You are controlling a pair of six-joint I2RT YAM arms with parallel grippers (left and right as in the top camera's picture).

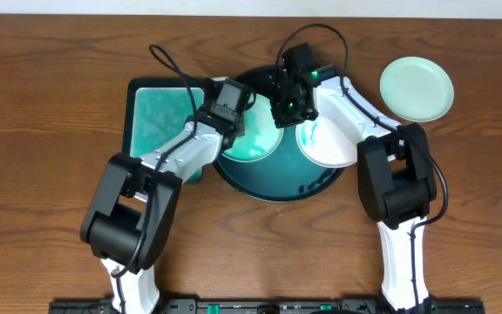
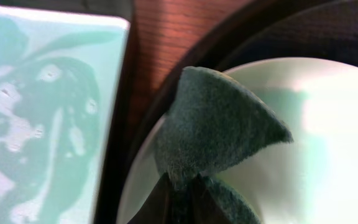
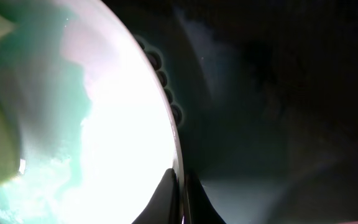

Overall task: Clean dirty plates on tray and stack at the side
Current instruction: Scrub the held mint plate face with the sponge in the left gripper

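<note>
We note left gripper (image 2: 180, 198) clamped on a green scrub pad (image 2: 219, 124), pad touching a mint plate (image 2: 316, 149) in the round tray (image 1: 273, 187), right gripper (image 3: 180, 196) pinched on that plate's rim, white smeared plate (image 1: 328, 146) beside it in the tray, second mint plate (image 1: 417, 89) on the tabletop (image 1: 59, 87)

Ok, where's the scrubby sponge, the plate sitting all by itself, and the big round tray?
sponge (image 2: 219, 124): left wrist view, middle of its fuzzy green flap.
lone plate (image 1: 417, 88): overhead view, centre of its mint face.
round tray (image 1: 277, 183): overhead view, bare glossy inside near the front rim.
</note>
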